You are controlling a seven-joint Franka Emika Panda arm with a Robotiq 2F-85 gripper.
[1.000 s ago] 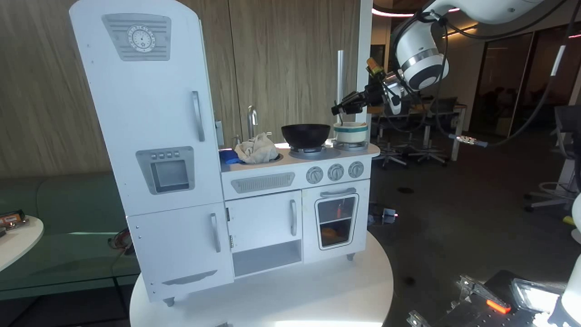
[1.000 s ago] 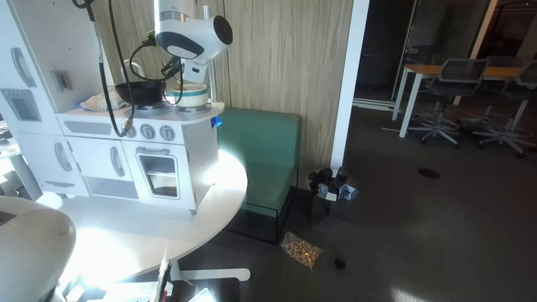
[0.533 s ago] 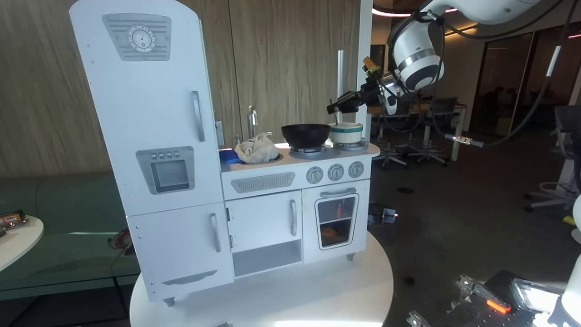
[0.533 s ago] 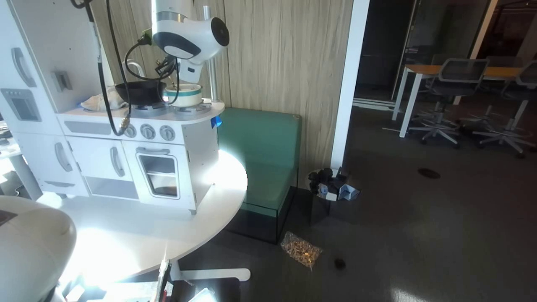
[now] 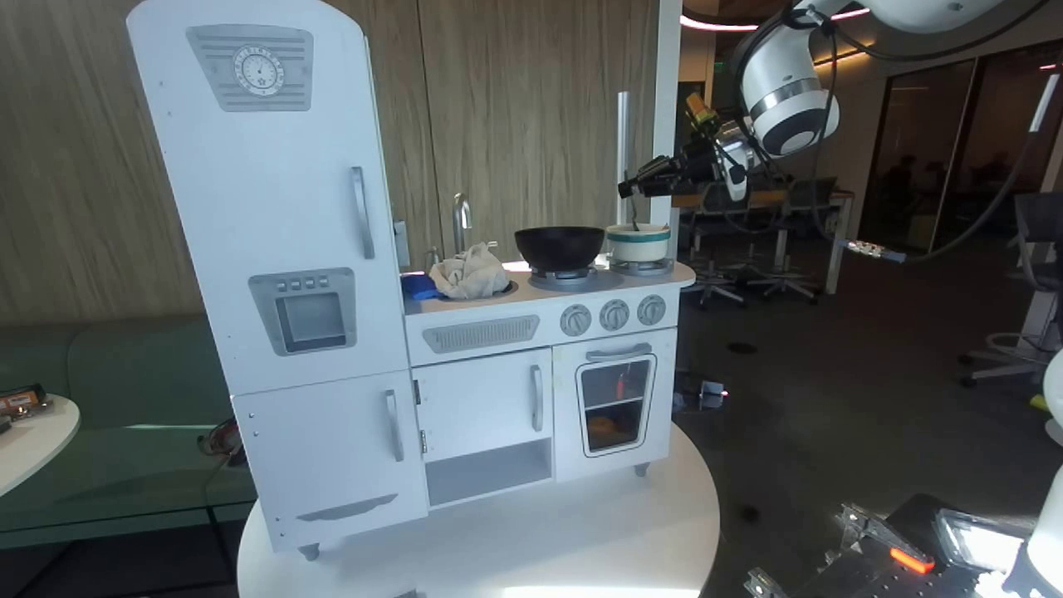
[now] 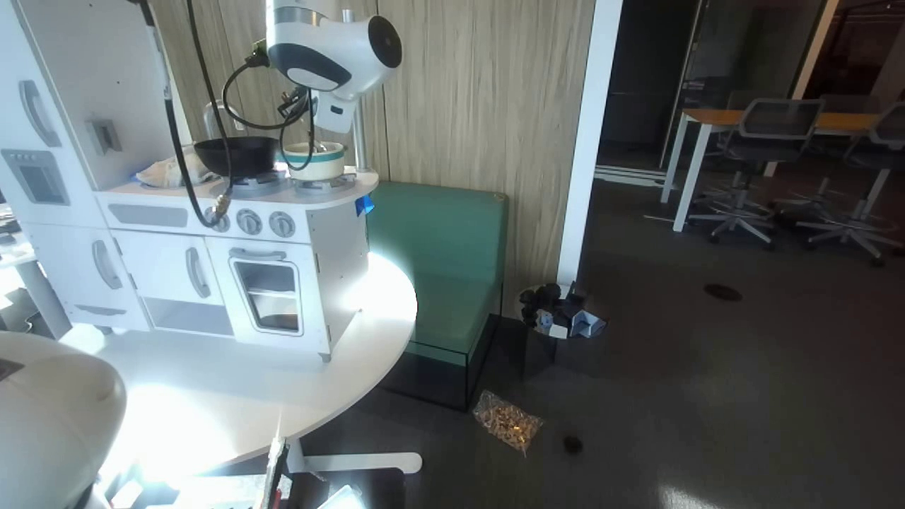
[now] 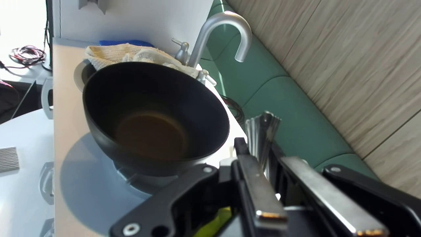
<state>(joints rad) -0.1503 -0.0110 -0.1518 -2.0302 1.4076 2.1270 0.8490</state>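
1. The two fingers [image 7: 260, 194] of the gripper [image 5: 628, 188] are clamped on a metal utensil [image 7: 262, 131], whose ribbed upper end stands up between them. What kind of utensil it is, I cannot tell.
2. In an exterior view its thin shaft [image 5: 634, 213] runs down, slightly tilted, into a white pot [image 5: 638, 247] with a teal band. The lower end is hidden by the pot's rim.
3. The pot sits upright on a burner [image 5: 641, 267] close to the rounded end of the counter [image 7: 67, 108], the end away from the fridge [image 5: 282, 191].
4. Over the last half second the gripper has risen and swung away from the black pan [image 5: 560, 249], toward the counter's rounded end, so more of the shaft shows above the pot. The pot has slid a little the same way.
5. For the work in hand, that suggests the utensil is bearing on the pot's inside and shifting it, while the grip holds. The utensil looks partly raised rather than free of the pot.
6. The pan stands between the pot and the sink [image 7: 78, 75], just beside the pot; whether they touch, I cannot tell.
7. A pale towel [image 5: 471, 272] lies crumpled over the sink, with a tap [image 7: 227, 18] at the counter's back edge.
8. Beyond that edge runs a green bench [image 7: 296, 115]. Below, the toy kitchen [image 5: 482, 403] stands on a round white table [image 5: 540, 540].
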